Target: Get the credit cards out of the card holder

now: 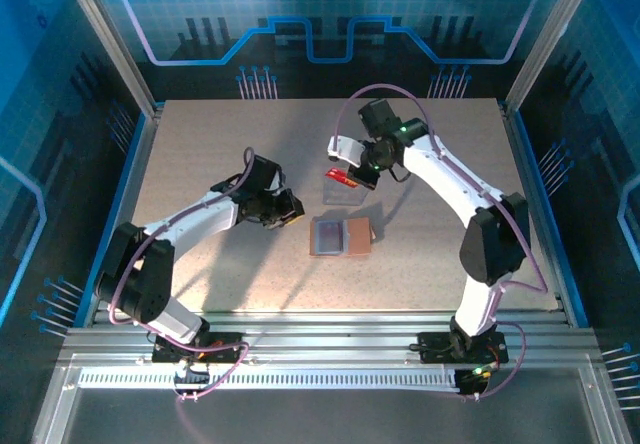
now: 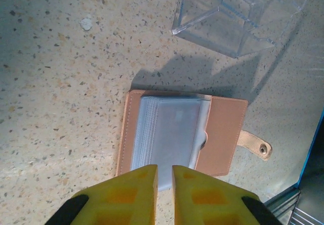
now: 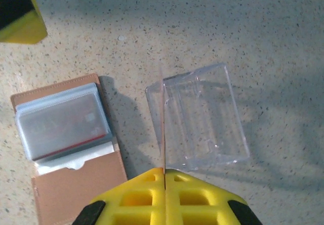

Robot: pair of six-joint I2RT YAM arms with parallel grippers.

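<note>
- My right gripper [image 3: 164,173] is clamped on one credit card [image 1: 339,175], edge-on over the clear tray [image 3: 202,118].
- My left gripper [image 2: 163,172] is slightly apart and empty, at the card holder [image 2: 225,134].
- The holder lies open on the table; another card [image 3: 63,126] sits in its sleeves, so more are left to pull.

The card holder [image 2: 225,134] looks like matt tan leather, its sleeves [image 2: 172,128] cloudy plastic. The tray [image 2: 238,17] is clear glossy plastic; the counter [image 2: 61,83] is matt and speckled.
</note>
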